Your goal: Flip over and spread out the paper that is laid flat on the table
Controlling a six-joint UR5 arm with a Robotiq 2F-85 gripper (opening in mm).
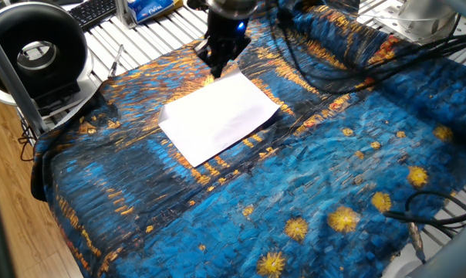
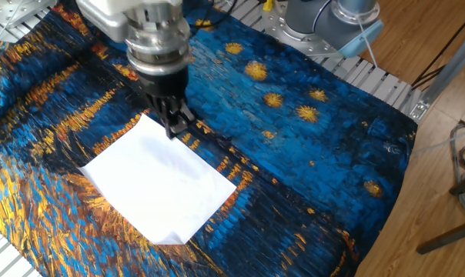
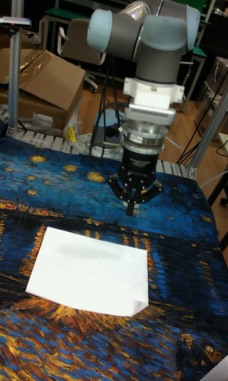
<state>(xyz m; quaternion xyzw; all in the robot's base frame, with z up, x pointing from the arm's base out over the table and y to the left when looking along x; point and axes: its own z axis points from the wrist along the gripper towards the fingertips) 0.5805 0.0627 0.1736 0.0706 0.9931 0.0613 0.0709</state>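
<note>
The paper is a plain white sheet lying flat on the table, which is draped in blue and orange cloth. It also shows in the other fixed view as the paper and in the tall view as the paper, with one near corner slightly curled. My gripper points straight down at the sheet's far edge, fingers closed together with nothing between them. Seen from the other side, the gripper stands at the paper's upper right edge. In the tall view the gripper hangs a little beyond that edge, above the cloth.
A black ring-shaped device and a keyboard sit off the cloth at the far left. Black cables trail over the cloth's back. A second robot base stands on the white slatted surface. A cardboard box is behind.
</note>
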